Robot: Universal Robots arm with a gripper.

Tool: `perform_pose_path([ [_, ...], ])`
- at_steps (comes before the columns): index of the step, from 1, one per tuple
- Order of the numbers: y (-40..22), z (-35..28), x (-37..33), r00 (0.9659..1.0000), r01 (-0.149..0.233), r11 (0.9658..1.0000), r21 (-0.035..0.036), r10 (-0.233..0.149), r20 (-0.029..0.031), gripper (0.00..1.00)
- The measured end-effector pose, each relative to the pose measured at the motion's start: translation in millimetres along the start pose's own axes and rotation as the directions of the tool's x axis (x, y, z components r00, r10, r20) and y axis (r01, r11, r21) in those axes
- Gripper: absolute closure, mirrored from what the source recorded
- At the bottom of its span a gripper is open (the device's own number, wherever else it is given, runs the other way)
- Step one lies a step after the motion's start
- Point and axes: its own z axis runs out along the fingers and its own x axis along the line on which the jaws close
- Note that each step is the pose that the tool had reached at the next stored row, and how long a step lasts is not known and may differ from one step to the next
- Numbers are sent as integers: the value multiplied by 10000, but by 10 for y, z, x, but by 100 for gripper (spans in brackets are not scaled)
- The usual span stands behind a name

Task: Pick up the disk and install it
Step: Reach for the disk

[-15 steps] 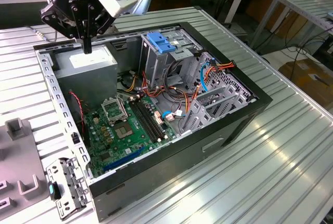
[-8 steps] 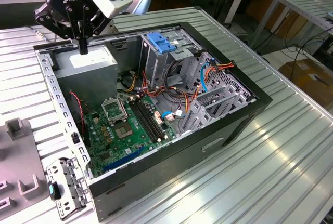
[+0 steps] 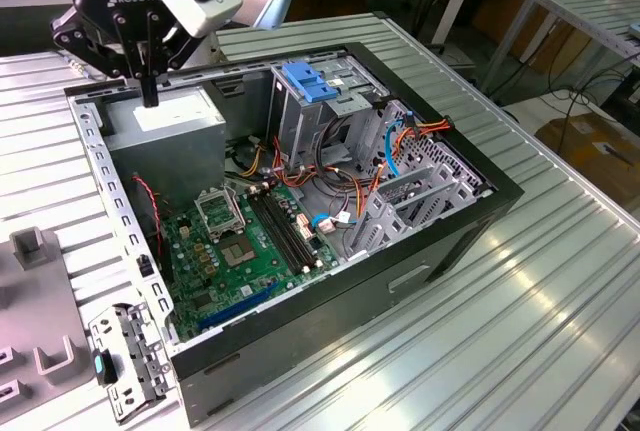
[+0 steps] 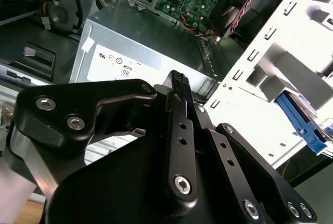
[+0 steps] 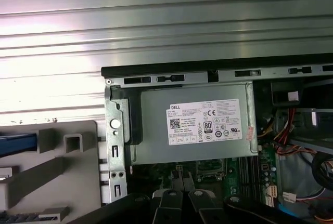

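Note:
My gripper hangs shut over the far left corner of the open computer case, its fingers pressed together with nothing between them. It points down just above the grey power supply, which lies below the fingertips in both wrist views. The disk shows by its bright blue edge, resting in a grey fixture outside the case on the exterior view's left, well apart from the gripper. Most of the disk is cut off by the picture edge.
A tall metal drive cage with a blue latch stands mid-case, with coloured cables beside it and the green motherboard in front. A metal bracket sticks out from the case at the front left.

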Motion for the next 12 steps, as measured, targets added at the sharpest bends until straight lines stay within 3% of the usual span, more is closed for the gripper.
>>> perform_pose_path([
  [12,-9,0,111,10000,-1,10000,1,1,-12,89],
])
